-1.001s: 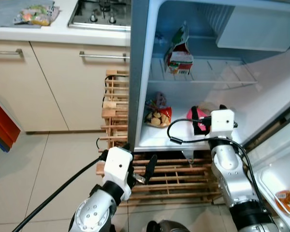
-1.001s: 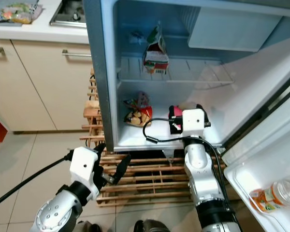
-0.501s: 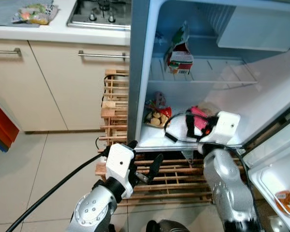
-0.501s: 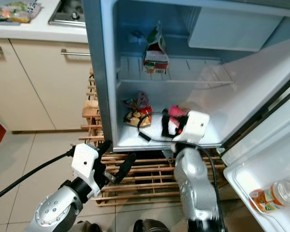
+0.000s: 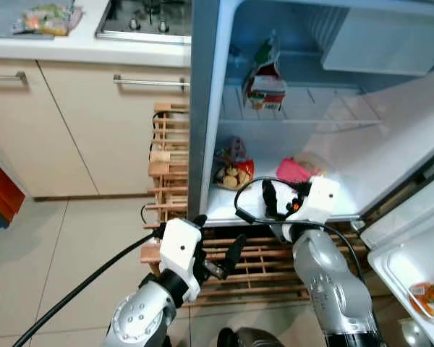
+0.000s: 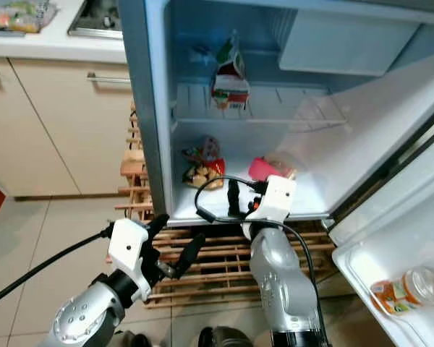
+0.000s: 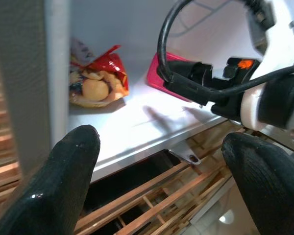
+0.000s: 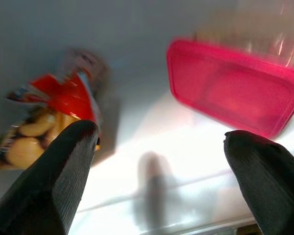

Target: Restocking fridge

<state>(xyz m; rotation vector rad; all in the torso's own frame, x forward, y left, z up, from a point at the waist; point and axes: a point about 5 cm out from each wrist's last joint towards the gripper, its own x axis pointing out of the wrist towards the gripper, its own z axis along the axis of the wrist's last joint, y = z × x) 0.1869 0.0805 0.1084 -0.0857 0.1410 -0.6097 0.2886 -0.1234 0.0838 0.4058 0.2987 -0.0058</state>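
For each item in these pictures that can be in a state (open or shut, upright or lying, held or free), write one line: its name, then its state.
Fridge door: open.
Carton: upright on the upper shelf.
Snack bag: lying on the lower shelf, free.
Pink container: lid on, resting on the lower shelf, free.
Bottle: lying in the door shelf.
Cupboard door: shut.
Left gripper: open, empty.
Right gripper: open, empty, at the lower shelf's front.
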